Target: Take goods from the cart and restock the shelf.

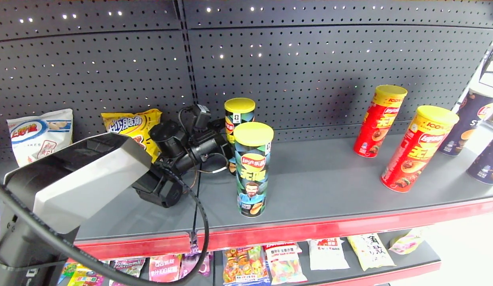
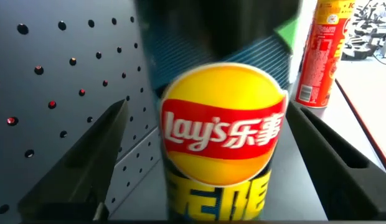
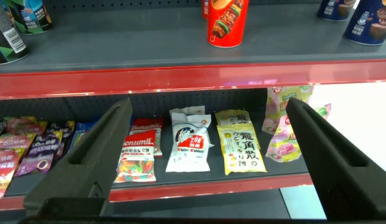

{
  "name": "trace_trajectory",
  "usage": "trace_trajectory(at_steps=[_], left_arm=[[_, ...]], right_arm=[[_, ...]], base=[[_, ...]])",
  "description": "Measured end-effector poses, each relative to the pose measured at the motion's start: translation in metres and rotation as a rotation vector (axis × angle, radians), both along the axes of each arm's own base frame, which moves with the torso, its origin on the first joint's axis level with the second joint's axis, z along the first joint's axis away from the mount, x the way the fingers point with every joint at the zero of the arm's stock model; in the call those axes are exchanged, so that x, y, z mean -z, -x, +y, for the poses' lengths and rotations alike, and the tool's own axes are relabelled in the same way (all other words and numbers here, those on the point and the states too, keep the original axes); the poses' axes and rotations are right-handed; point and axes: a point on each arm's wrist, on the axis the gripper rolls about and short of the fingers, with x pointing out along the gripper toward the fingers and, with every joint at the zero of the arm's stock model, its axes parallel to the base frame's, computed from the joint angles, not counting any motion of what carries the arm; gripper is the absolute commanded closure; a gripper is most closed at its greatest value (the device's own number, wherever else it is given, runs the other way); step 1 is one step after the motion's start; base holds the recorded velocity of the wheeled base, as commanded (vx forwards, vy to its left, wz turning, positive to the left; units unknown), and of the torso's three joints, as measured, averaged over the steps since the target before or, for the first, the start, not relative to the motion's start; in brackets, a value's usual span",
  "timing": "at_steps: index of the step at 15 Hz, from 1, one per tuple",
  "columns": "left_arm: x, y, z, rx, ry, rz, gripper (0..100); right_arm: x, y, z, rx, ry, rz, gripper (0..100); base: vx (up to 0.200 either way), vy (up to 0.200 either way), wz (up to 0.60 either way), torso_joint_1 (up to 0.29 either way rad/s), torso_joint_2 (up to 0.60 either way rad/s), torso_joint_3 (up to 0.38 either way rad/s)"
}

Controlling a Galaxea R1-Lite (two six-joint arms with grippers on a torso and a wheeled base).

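Note:
Two green-and-black chip cans with yellow lids stand on the grey shelf (image 1: 329, 186). The rear can (image 1: 239, 115) stands by the pegboard and the front can (image 1: 252, 171) nearer the red edge. My left gripper (image 1: 224, 139) is at the rear can, partly hidden behind the front one. In the left wrist view, that can (image 2: 224, 137) stands between the spread fingers (image 2: 87, 168) of the left gripper (image 2: 207, 106), which is open. My right gripper (image 3: 208, 102) is open and holds nothing, low in front of the lower shelf (image 3: 199, 186).
Two red cans (image 1: 379, 121) (image 1: 419, 149) and dark blue cans (image 1: 466, 123) stand to the right. A white bag (image 1: 39, 135) and a yellow bag (image 1: 131, 127) lean against the pegboard on the left. Snack packets (image 1: 286, 258) line the lower shelf.

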Motion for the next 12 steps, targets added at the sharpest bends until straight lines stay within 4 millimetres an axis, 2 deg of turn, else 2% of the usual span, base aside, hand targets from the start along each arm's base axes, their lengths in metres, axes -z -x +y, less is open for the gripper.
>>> trace_trajectory(at_steps=[7,12], left_arm=[[-0.008,0.012,0.005,-0.001,-0.011,0.028,0],[-0.007,0.020,0.019,-0.027,-0.047,0.080,0]], right_arm=[[0.000,0.000,0.000,0.000,0.000,0.000,0],[0.000,0.000,0.000,0.000,0.000,0.000,0]], base=[[0.000,0.000,0.00,0.000,0.00,0.000],[0.000,0.000,0.00,0.000,0.00,0.000]])
